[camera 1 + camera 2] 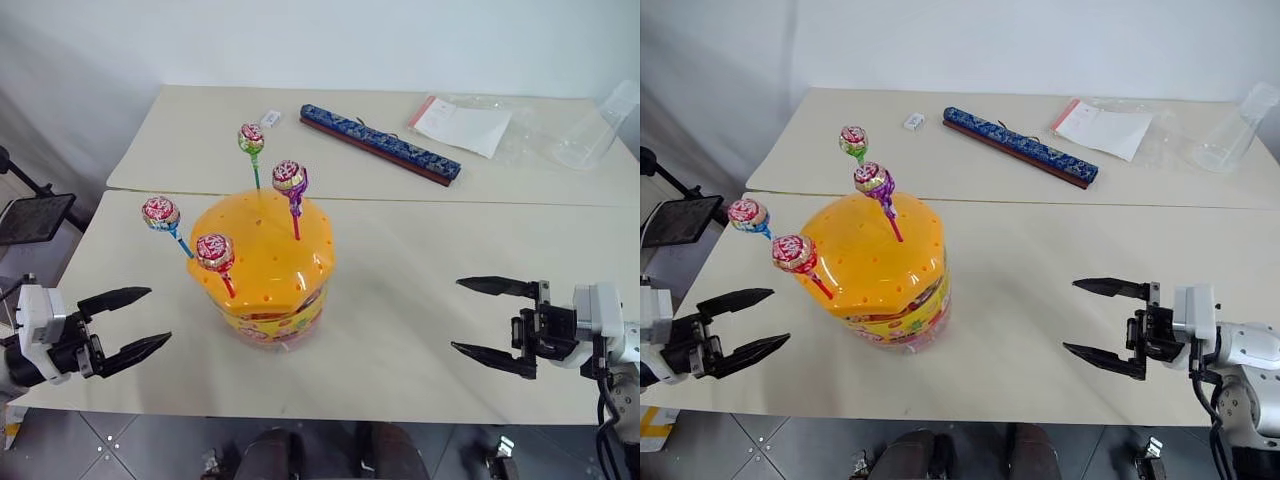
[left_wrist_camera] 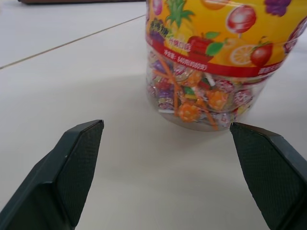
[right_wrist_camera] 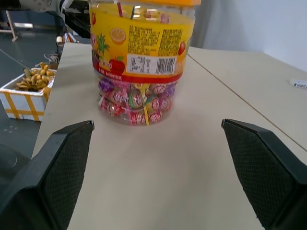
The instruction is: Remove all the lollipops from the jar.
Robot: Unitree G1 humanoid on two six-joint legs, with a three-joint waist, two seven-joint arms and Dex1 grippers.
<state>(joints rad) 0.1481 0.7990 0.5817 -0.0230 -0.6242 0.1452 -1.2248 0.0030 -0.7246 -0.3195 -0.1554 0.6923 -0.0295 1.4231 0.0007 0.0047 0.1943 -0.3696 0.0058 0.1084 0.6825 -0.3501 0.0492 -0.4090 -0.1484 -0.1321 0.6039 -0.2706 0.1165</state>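
Both grippers, left gripper [image 1: 128,320] and right gripper [image 1: 493,324], hover with jaws apart, flanking the jar [image 1: 265,268] on the table [image 1: 420,250]. Four lollipops [image 1: 215,252] stand in its lid; a careless sideways pull could likely tip the jar.

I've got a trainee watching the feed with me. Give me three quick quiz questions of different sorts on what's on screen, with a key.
1. How many lollipops stand in the lid of the jar?
2. True or false: the left gripper is shut on a lollipop stick.
3. Which thing lies on the far table? A) a long dark blue box B) a red mug C) a pair of scissors

Key
1. Four, all with sticks in the orange lid.
2. False. Both it and the right gripper are open and hold nothing, one on each side of the jar.
3. A.
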